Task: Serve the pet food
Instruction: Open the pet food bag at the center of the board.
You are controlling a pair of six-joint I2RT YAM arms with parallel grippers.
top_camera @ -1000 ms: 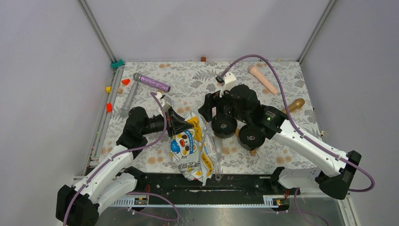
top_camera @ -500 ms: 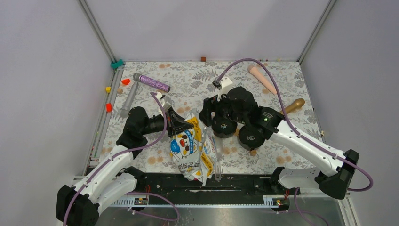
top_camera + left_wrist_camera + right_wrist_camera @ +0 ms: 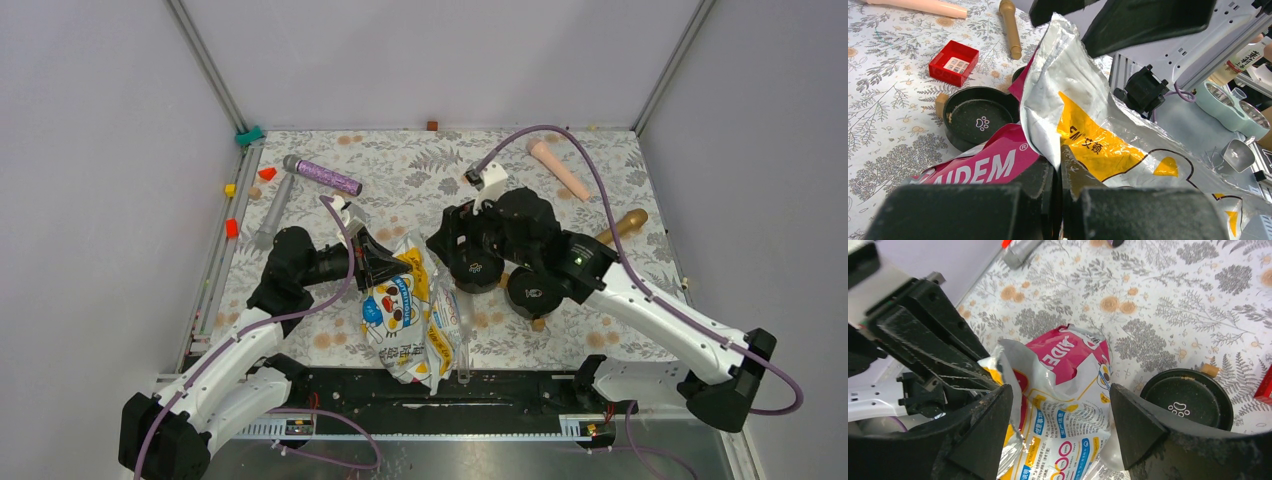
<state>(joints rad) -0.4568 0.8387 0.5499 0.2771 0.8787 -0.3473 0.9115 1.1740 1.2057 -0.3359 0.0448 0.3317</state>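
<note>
Pet food bag (image 3: 405,315), yellow, white and pink with a cartoon cat, is held up by the left gripper at the middle of the near edge of the desk (image 3: 400,165). Its bottom end hangs over onto the black rail. Its torn top, silver inside, is raised toward the far side, and its contents do not show.

The left fingers (image 3: 385,262) are closed tight on the left flap of that top, with foil pinched between them. The right fingers (image 3: 441,240) are spread wide over the open end from the right and grip nothing. Whether the right fingers brush the foil is hard to say from the wrist view.

Two black bowls with paw prints sit just right of the bag. The left bowl (image 3: 477,268) is a little apart from the bag, and the right bowl (image 3: 533,290) is just beside it. A red box (image 3: 954,63) lies near the bowls. A wooden pestle (image 3: 625,223) lies further right, and a purple microphone (image 3: 322,175) lies at the far left.
</note>
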